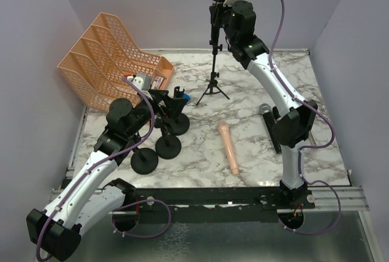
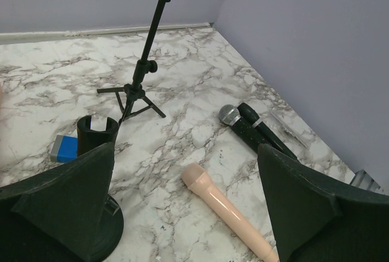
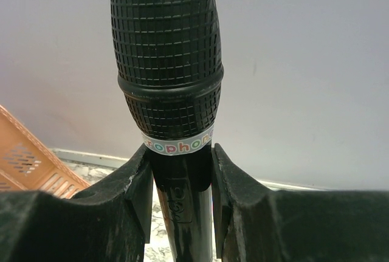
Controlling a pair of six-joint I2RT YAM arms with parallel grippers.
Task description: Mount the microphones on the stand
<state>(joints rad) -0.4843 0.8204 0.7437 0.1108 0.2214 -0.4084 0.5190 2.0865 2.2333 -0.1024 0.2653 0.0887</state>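
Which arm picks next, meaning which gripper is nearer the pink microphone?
Left. The left gripper, jaws open, hovers left of the pink microphone; the right gripper is up at the tripod stand's top, holding a black microphone.

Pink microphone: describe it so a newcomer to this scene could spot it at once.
On the marble table, look between the tripod stand and the near edge. The pink microphone lies flat there, alone. It is the only pale one: the two microphones to its right are black, one silver-headed.
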